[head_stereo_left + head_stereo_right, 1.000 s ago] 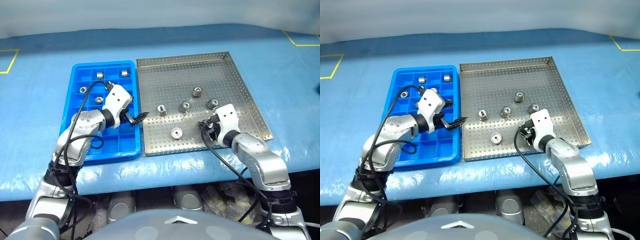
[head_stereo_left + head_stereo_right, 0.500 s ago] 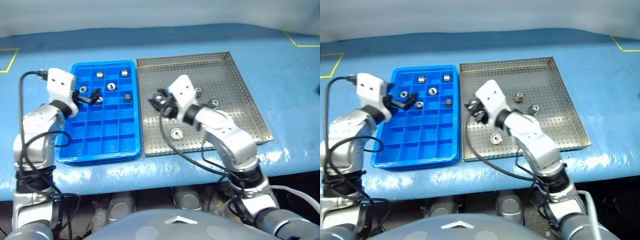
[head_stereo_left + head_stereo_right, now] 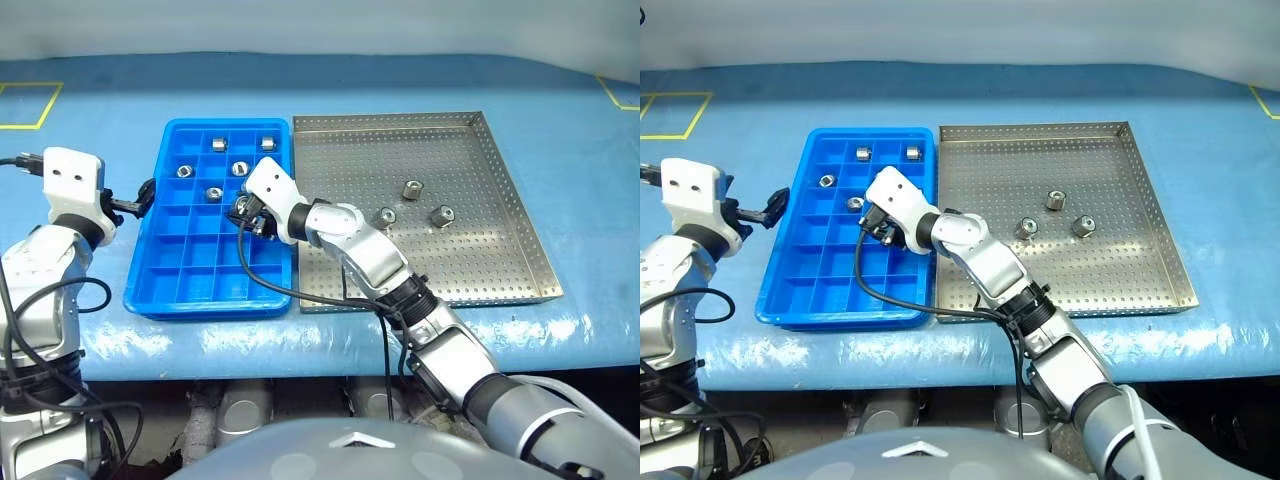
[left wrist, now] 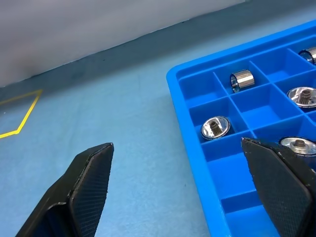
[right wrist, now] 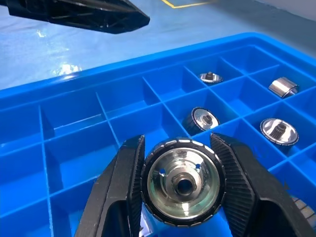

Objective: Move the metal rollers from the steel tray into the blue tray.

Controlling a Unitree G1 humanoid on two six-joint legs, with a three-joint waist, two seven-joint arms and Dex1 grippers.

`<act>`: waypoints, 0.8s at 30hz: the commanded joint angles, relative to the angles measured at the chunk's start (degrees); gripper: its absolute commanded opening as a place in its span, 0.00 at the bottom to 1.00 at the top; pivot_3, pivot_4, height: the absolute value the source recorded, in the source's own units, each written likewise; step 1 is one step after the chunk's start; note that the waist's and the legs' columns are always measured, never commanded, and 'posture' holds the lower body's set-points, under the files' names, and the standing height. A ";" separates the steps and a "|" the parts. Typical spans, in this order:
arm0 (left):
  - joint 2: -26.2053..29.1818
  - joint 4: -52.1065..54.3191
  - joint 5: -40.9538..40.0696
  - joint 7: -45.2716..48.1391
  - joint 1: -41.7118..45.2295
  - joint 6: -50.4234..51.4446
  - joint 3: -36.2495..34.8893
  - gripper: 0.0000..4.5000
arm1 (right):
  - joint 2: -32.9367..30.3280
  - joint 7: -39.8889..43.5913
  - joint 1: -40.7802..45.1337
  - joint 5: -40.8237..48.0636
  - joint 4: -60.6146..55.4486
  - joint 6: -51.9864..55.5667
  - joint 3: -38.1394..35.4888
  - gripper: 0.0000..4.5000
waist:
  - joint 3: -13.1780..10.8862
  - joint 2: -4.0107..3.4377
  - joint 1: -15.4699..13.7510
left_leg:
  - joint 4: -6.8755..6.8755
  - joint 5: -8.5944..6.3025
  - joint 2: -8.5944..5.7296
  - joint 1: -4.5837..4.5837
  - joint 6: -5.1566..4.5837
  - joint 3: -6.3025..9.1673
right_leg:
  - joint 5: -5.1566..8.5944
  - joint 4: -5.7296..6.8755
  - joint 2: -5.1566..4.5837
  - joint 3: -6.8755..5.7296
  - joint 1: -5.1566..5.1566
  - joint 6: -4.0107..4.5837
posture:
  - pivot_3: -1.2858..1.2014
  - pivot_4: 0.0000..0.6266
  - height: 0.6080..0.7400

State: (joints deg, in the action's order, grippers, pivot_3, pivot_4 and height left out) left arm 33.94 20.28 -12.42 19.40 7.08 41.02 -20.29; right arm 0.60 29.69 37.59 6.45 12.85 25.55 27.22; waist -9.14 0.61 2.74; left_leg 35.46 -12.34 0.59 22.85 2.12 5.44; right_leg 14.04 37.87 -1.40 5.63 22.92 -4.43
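Note:
The blue tray (image 3: pixel 160 290) lies left of the steel tray (image 3: pixel 500 150). Several metal rollers rest in the blue tray's far compartments, such as one roller (image 3: pixel 213 193). Three rollers show on the steel tray's floor, one of them a roller (image 3: pixel 412 188). My right gripper (image 3: pixel 250 215) hangs just above the blue tray's right half, shut on a shiny roller (image 5: pixel 183 183) with its dark hole facing the wrist camera. My left gripper (image 4: pixel 177 145) stands open with nothing in it at the blue tray's left rim.
Both trays sit on a table under a blue cover (image 3: pixel 80 120) with yellow tape marks at the far corners. My right forearm (image 3: pixel 350 245) crosses the steel tray's near left part and hides the floor beneath it.
My right arm has swung left from the steel tray to above the blue tray, carrying the roller. My left gripper has drawn left, off the blue tray to its rim. The camera has shifted too.

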 commanded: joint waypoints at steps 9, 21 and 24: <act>-0.40 3.89 -0.71 -0.32 -0.76 0.90 0.59 1.00 | 4.39 1.82 3.52 0.09 7.47 -6.75 -5.78 0.38 | 0.00 0.00 -0.36 | -0.20 0.07 0.00 -0.02 0.12 0.14 | 0.04 0.02 0.01 -0.13 0.05 0.11 | 0.56 0.24 1.00; -1.08 4.56 -0.55 -0.87 -0.54 1.94 1.84 1.00 | 7.63 4.25 3.40 -0.69 12.44 -8.44 -7.06 0.38 | 0.00 -0.01 -0.68 | -0.28 0.18 -0.02 -0.01 0.31 0.33 | 0.05 0.03 0.02 -0.28 0.03 0.15 | 0.56 0.24 1.00; -1.22 4.75 -0.50 -1.01 -0.43 2.16 2.06 1.00 | 7.55 3.68 3.57 -1.68 13.43 -9.25 -7.30 0.54 | 0.00 -0.01 -0.64 | -0.29 0.21 -0.01 -0.01 0.35 0.36 | 0.06 0.05 0.03 -0.30 0.03 0.17 | 0.56 0.24 1.00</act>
State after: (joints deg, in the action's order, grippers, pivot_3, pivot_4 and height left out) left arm 32.70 22.43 -12.66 18.75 6.00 43.29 -17.85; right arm 7.17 33.54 39.45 4.88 26.99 18.57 20.45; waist -9.14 0.60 2.10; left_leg 35.16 -12.13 0.59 22.84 2.49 5.82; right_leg 14.10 37.93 -1.36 5.31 22.96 -4.26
